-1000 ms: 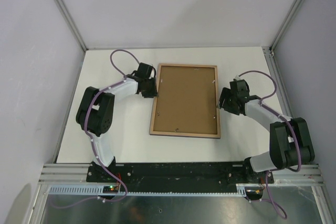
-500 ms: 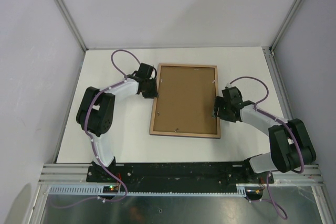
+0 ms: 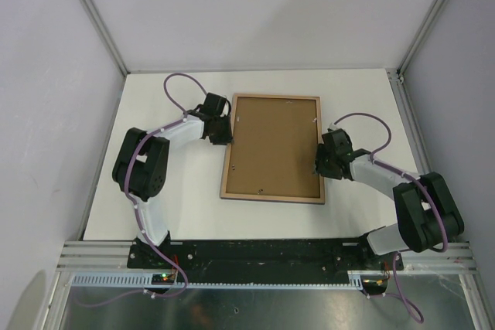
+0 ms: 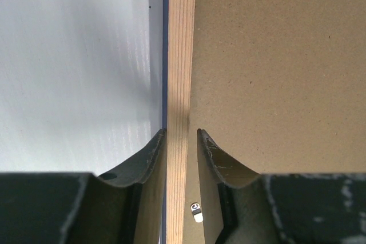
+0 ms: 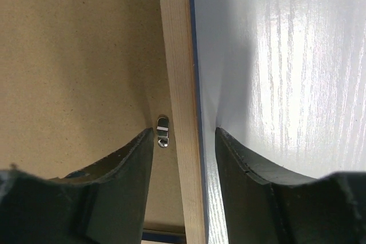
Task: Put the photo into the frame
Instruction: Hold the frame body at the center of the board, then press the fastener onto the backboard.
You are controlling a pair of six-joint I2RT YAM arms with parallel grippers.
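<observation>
1. From above, the frame (image 3: 271, 199) lies flat and face down in the middle of the white worktop (image 3: 182, 214), pale wood upward, with a brown board (image 3: 272, 148) filling it.
   - The left tool (image 3: 225, 138) sits at the frame's left rail, towards the far end.
   - The right tool (image 3: 319, 166) sits at the right rail, nearer the near end.
   - From this height I cannot tell how wide either tool stands, since the dark wrist bodies cover the tips.
   - The board hides whatever lies under it.
2. At the left wrist, the left tool (image 4: 181, 135) straddles the frame's wooden rail (image 4: 180, 55).
   - Its jaws are narrow and set close around the rail, with a gap on the board side, not pinching it.
   - One side is worktop (image 4: 74, 67), the other board (image 4: 274, 72).
   - A small metal clip (image 4: 196, 211) shows low down, partly shaded.
   - The frame's blue face shows only as a thin line along the edge.
3. At the right wrist, the right tool (image 5: 184, 132) also straddles the rail (image 5: 174, 44), but its jaws stand apart with a gap on each side, gripping nothing.
   - A clip (image 5: 163, 131) lies on the board (image 5: 74, 55) just inside the rail, beside the inner jaw.
   - Glare washes out the worktop (image 5: 274, 72).
</observation>
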